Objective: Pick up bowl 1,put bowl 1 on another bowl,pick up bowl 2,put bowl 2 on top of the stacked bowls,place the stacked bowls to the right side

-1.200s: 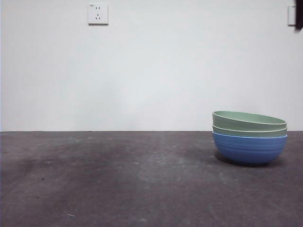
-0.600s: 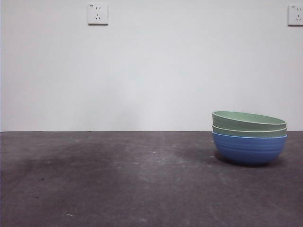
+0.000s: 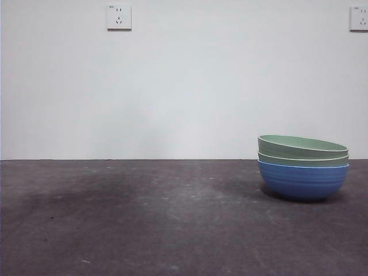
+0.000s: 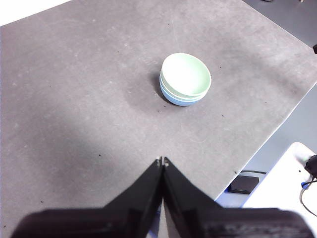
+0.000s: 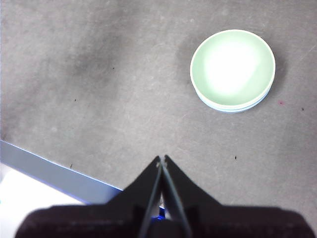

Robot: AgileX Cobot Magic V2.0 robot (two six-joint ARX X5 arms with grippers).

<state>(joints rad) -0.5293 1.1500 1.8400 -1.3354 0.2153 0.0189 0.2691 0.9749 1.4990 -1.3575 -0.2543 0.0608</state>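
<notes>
On the dark grey table (image 3: 144, 230), the stacked bowls (image 3: 303, 167) stand at about 4 o'clock in the front view: 2 pale green bowls (image 3: 302, 150) nested in the blue bowl (image 3: 303, 180), the top one slightly tilted. The left gripper (image 4: 162, 160) and right gripper (image 5: 161, 158) hang high above, jaws pressed together, holding nothing. Behind, 2 wall sockets (image 3: 118, 16) sit at 11 and 2 o'clock.

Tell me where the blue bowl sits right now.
In the front view, the blue bowl stands on the table at the right side, beneath two stacked green bowls.
</notes>
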